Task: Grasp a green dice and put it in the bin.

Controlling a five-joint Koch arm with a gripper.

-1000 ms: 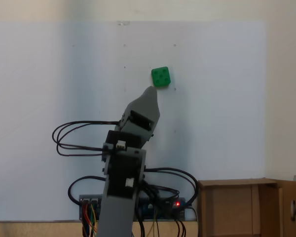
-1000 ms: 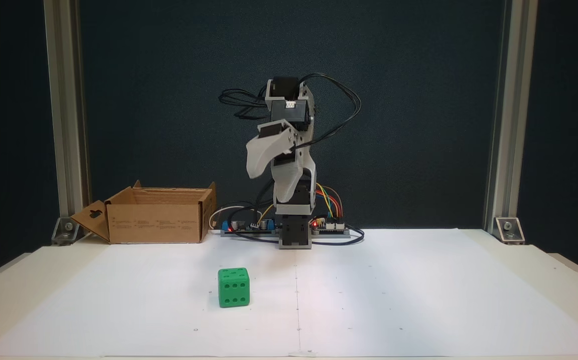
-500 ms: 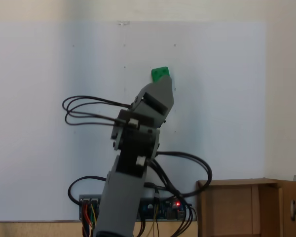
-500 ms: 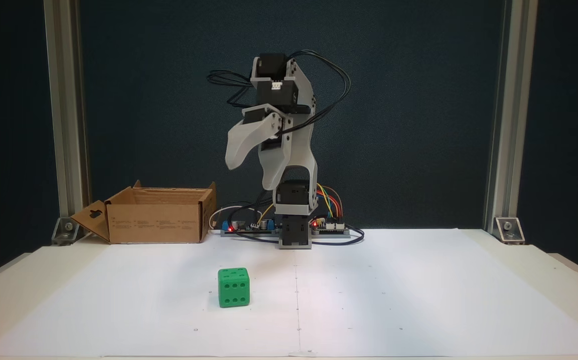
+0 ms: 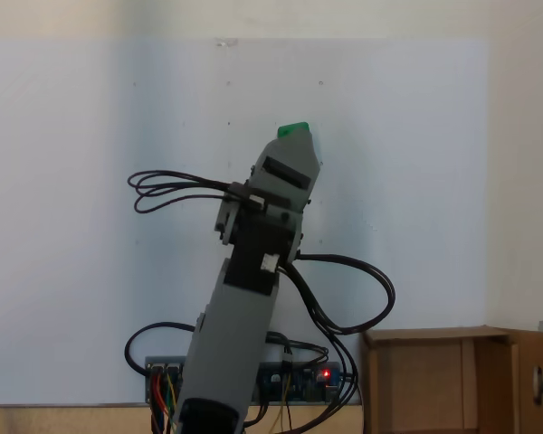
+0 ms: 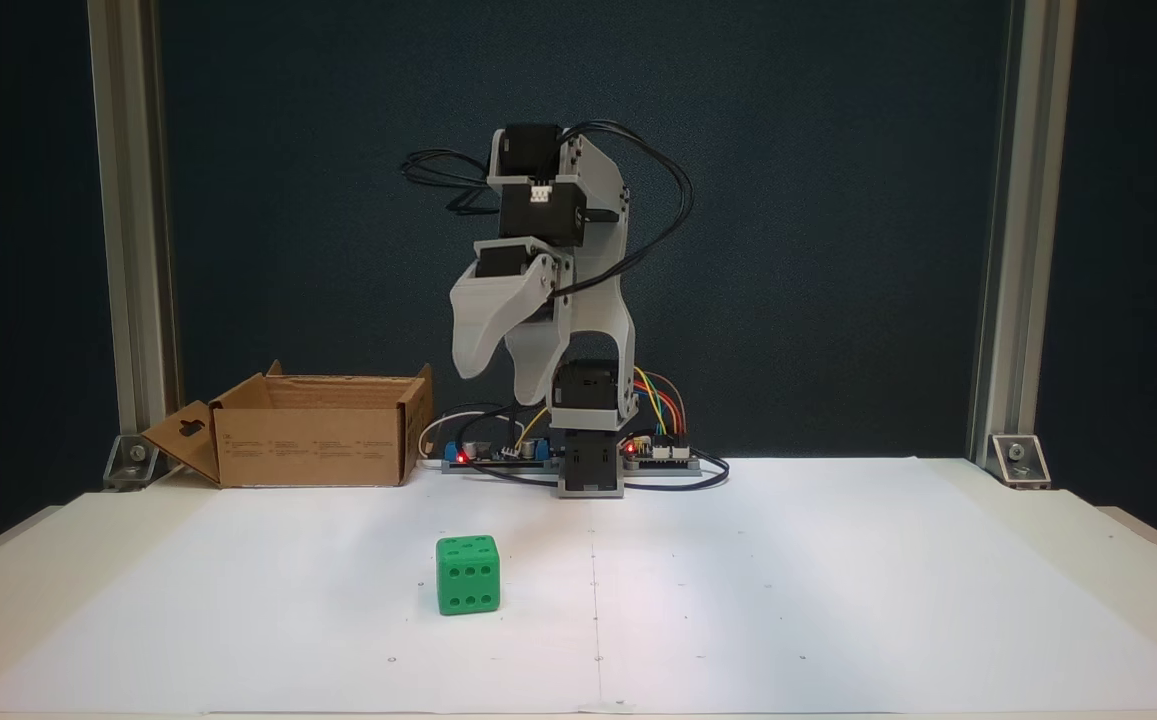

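The green dice [image 6: 468, 574] sits on the white paper in front of the arm, a little left of its base. In a fixed view from behind the arm, only the top edge of the dice [image 5: 295, 130] shows past the gripper [image 5: 292, 150]. My gripper [image 6: 498, 382] hangs high above the table, well behind and above the dice, pointing down. Its two grey fingers are apart with nothing between them. The bin [image 6: 313, 430], a brown cardboard box with raised flaps, stands at the back left of the table; the bin [image 5: 452, 380] is at the bottom right in the view from behind.
Circuit boards with coloured wires [image 6: 658, 450] and black cables lie around the arm's base [image 6: 590, 470]. Aluminium posts [image 6: 133, 250] stand at both back corners. White paper [image 6: 788, 600] covers the table to the right of the dice.
The arm has leaned forward towards the dice and the gripper has come down slightly and moved left in the front view. From behind, it now covers more of the dice.
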